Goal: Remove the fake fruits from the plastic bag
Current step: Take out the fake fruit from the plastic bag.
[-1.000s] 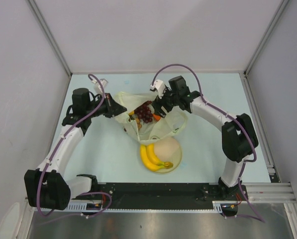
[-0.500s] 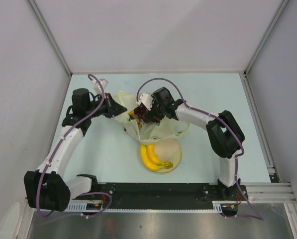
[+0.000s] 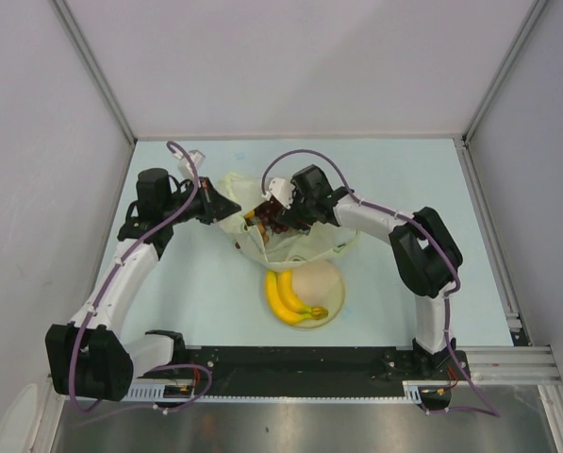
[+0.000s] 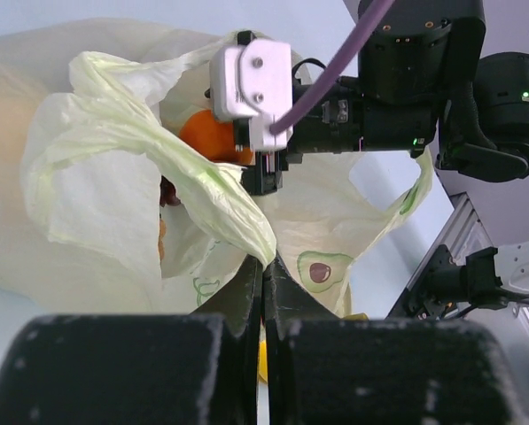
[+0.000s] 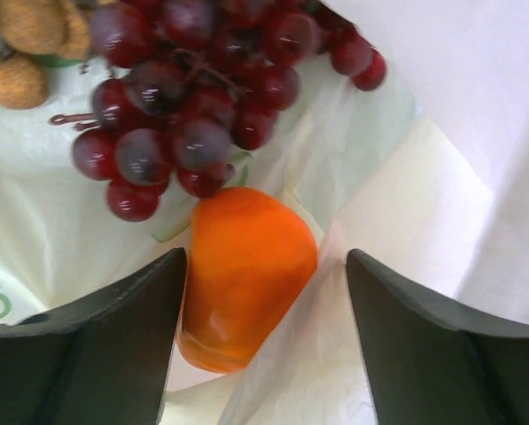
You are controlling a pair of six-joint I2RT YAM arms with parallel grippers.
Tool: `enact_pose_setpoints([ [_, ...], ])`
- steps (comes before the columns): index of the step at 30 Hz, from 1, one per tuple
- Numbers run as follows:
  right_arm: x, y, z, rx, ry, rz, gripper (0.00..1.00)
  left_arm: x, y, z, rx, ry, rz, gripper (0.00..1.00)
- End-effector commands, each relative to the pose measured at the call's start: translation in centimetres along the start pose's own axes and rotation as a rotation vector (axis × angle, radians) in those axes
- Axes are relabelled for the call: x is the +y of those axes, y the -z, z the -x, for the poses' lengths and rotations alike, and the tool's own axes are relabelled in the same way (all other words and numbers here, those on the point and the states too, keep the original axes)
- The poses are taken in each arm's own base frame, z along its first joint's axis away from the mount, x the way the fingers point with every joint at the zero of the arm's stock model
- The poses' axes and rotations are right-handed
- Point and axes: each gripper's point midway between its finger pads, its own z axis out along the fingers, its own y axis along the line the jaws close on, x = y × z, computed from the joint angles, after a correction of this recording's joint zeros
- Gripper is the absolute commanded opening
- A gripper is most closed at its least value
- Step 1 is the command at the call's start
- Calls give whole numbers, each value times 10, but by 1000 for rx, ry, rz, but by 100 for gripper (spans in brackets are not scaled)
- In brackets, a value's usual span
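Note:
The pale yellow-green plastic bag (image 3: 305, 247) lies mid-table with its mouth held up. My left gripper (image 3: 226, 209) is shut on the bag's rim (image 4: 246, 232). My right gripper (image 3: 270, 219) is open, reaching into the bag's mouth. In the right wrist view an orange fruit (image 5: 245, 274) sits between my open fingers (image 5: 105, 336), next to the left one, with bag film between it and the right one. Dark purple grapes (image 5: 193, 106) and brown stemmed bits (image 5: 29, 40) lie beyond it. Yellow bananas (image 3: 289, 296) lie on the plate. The orange also shows in the left wrist view (image 4: 213, 138).
The round cream plate (image 3: 321, 284) sits just in front of the bag. Grey walls enclose the table at the back and sides. The black base rail runs along the near edge (image 3: 290, 363).
My right gripper has moved left and down into the bag's mouth, covering the grapes in the top view. My left gripper has kept its hold on the rim.

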Motion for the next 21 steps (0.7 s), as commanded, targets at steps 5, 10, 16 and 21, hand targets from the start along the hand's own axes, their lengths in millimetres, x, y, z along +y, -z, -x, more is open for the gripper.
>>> enact_pose_setpoints([
  [5, 6, 0, 29, -54, 197, -45, 88, -8, 4, 7, -41, -38, -14, 0],
  [10, 10, -7, 27, -40, 260, 27, 81, -8, 3, 6, -37, -33, -13, 0],
  [16, 6, -12, -2, 60, 203, 103, 74, -9, 4, 10, -44, -41, -15, 0],
  [21, 4, -10, -14, 74, 167, 124, 56, -7, 3, 8, -40, -34, -12, 0],
])
